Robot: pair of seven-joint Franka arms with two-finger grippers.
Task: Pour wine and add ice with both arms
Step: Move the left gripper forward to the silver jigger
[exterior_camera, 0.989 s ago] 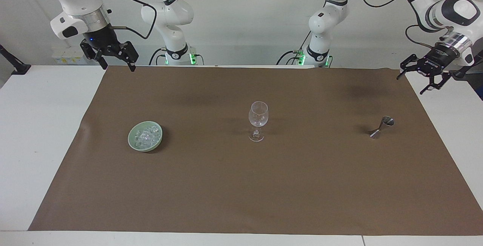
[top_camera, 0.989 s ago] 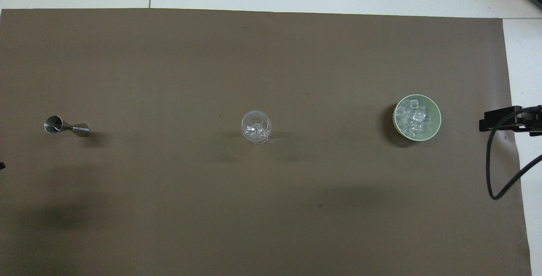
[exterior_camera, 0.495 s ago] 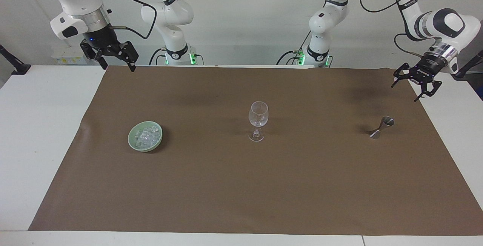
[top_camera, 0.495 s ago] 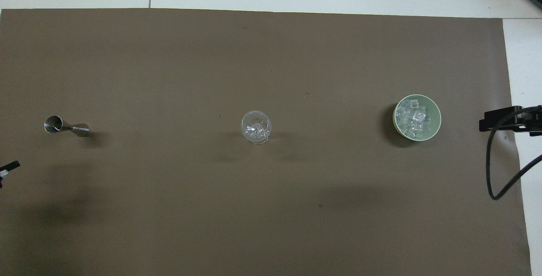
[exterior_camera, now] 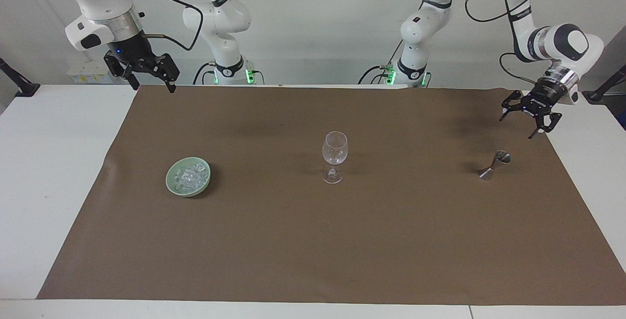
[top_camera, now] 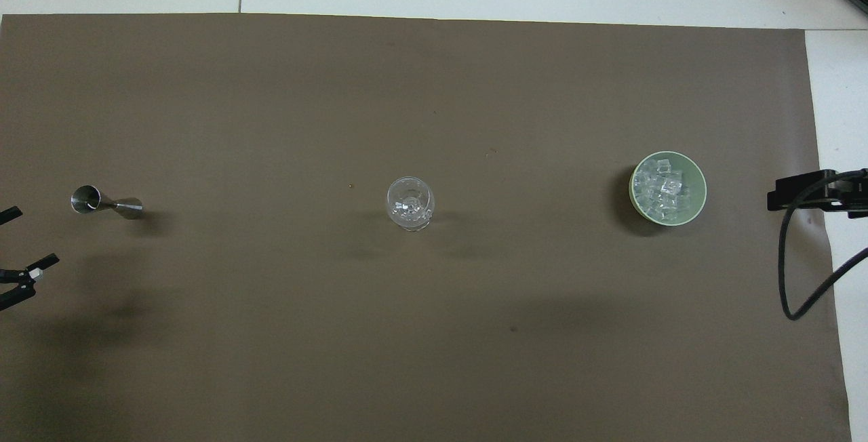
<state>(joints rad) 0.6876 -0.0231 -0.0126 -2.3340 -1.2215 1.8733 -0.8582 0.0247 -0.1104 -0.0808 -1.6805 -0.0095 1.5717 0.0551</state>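
STEP: jigger pickup | right gripper is held spread, empty, waiting over the cloth edge toward its end from the wine glass | ice lies in the green bowl beside the glass | left gripper is spread above the jigger; its waist should be pinched, kept upright | WRITING: none can be read

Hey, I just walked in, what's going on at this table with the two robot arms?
Nothing is being held yet. The left gripper hangs open in the air over the brown mat's edge, close to the small metal jigger. The right gripper hangs open above the mat's edge at its own end. An empty stemmed glass stands mid-mat, and the ice sits untouched in a green bowl toward the right arm's end.
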